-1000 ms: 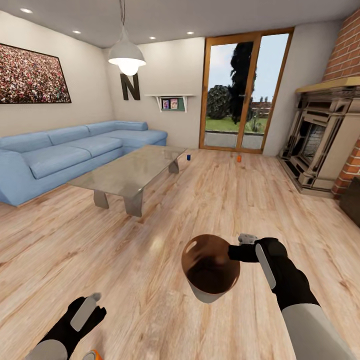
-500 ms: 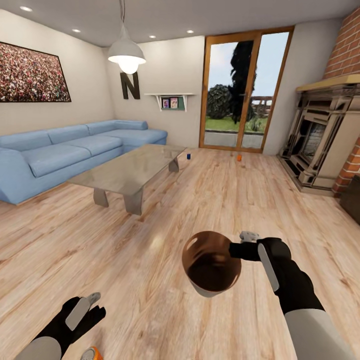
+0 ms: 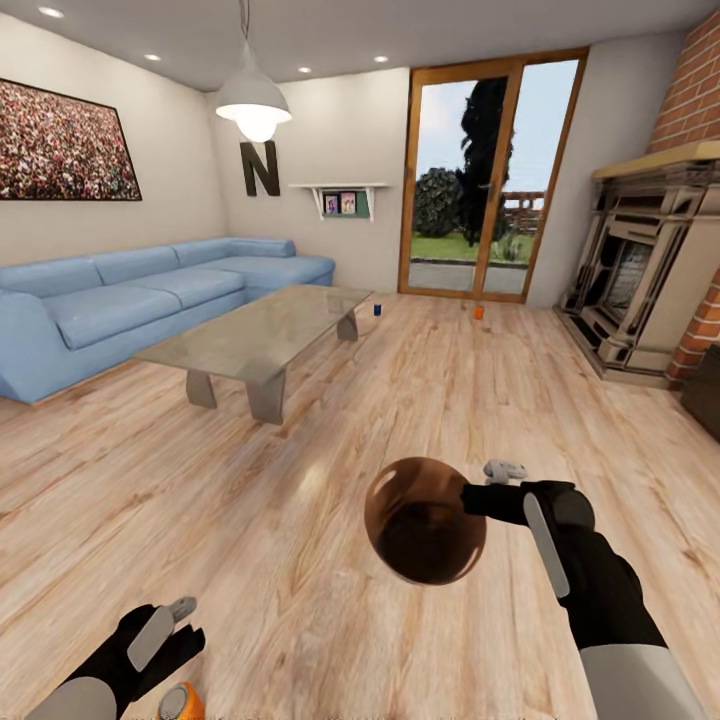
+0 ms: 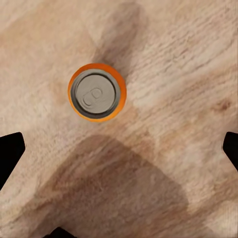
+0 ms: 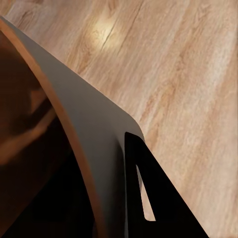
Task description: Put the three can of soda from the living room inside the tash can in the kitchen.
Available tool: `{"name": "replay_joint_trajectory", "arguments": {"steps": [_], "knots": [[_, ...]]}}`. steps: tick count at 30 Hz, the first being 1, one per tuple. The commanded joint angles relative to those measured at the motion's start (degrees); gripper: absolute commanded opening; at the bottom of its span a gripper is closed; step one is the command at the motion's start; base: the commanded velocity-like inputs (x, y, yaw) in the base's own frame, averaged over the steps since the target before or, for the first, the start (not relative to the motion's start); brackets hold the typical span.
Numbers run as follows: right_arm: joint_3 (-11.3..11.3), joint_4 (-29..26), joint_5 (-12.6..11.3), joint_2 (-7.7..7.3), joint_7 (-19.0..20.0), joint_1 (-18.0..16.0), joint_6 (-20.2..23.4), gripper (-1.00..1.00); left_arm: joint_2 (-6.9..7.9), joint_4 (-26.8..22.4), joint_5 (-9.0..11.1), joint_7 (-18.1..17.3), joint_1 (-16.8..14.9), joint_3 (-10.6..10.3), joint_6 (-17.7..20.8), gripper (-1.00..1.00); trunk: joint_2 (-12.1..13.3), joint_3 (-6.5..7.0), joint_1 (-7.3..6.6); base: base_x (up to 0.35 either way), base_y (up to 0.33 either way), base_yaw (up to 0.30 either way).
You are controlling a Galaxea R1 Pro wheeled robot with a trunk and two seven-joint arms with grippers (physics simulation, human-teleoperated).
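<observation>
A living room with a wooden floor (image 3: 300,520), seen from the robot's head. At far left a blue sofa (image 3: 130,305) is sitting beside a low grey coffee table (image 3: 255,340).

At near left, the left tool (image 3: 165,625) is hanging over an orange can (image 3: 180,703) standing upright on the floor at the picture's bottom edge. The left wrist view is looking straight down on that can (image 4: 97,92), showing its silver top. The dark fingertips (image 4: 10,153) are sitting wide apart at the edges of that view, so this tool is spread and gripping nothing, probably lining up for a grasp.

Far off, on the floor past the coffee table, a blue can (image 3: 377,310) and a second orange can (image 3: 478,313) are standing near the glass door (image 3: 490,180).

At near right, the right tool (image 3: 500,485) is clamping the bin (image 3: 425,520) by its rim and holding it off the floor, mouth tipped toward the camera, likely to collect cans here. The right wrist view is showing one finger (image 5: 158,198) against the bin's grey outer wall (image 5: 94,144). A brick fireplace (image 3: 650,270) is standing at far right.
</observation>
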Motion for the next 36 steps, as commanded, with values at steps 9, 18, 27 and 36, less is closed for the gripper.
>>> {"name": "replay_joint_trajectory", "arguments": {"steps": [9,18,27,36], "knots": [[-0.02,-1.02,-1.35,0.0,0.25,0.34,0.09,-1.0,2.28,0.17,-0.08,-5.21,-0.65,-0.03,0.01,1.0,-3.63,-1.61,1.98,0.0,0.0,0.0],[-0.08,-1.4,-1.37,-0.06,0.25,0.28,0.09,-1.0,4.44,0.17,-0.11,-7.78,-2.09,-0.14,-0.07,1.0,-4.91,-3.48,2.79,0.0,0.0,0.0],[-0.02,-1.41,-1.51,-1.21,0.25,0.27,0.09,-1.0,4.68,0.33,-0.12,-7.51,-2.13,-0.17,-0.08,1.0,-5.03,-5.47,3.02,0.0,0.0,0.0],[-0.02,-1.41,-1.52,-1.29,0.25,0.27,0.09,-1.0,4.59,0.34,-0.12,-7.49,-2.13,-0.17,-0.08,1.0,-5.15,-7.47,3.25,0.0,0.0,0.0]]}}
